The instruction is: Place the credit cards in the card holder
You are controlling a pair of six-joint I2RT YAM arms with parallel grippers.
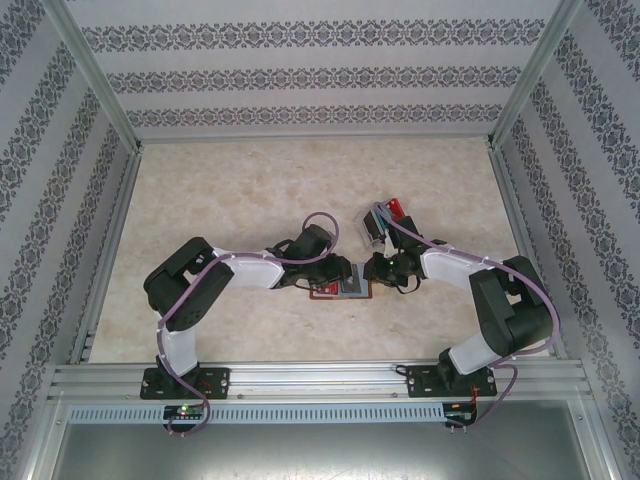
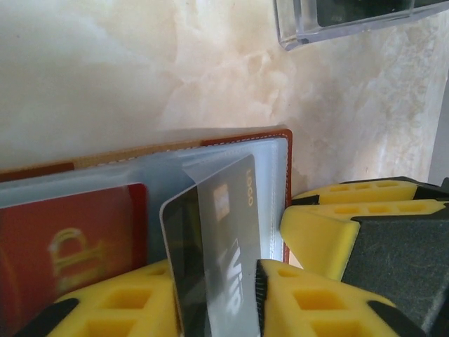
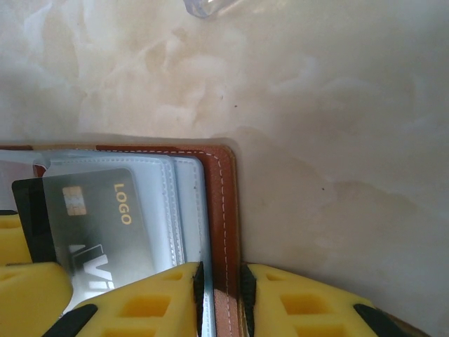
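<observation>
- Left gripper point(image 2: 214, 284) has its yellow fingers on either side of the dark grey card point(image 2: 217, 225), close against it. Whether they actually press on it I cannot tell from here.
- Right gripper point(image 3: 221, 281) is part open, its fingers on either side of the brown leather edge of the card holder point(image 3: 223, 189), which lies open on the table point(image 3: 330, 98).
- That dark grey card sits slanted, only partway under a clear sleeve, near the edge the right gripper straddles. A red card point(image 2: 70, 239) lies seated in the sleeve beside it.
- A clear tray point(image 2: 295, 31) stands just beyond the holder, apart from it.
- First worry is the slant. Pushed in at this angle, a corner could catch on the sleeve's seam, and the card could buckle or spring back out.
- If the left fingers are loose, a push may slide them along the card rather than drive it home.
- If the right clamp slips, the whole holder would travel with the card and nothing would go in.
- Both grippers work very near each other, so a sideways correction could knock their fingers together and jolt the holder.
</observation>
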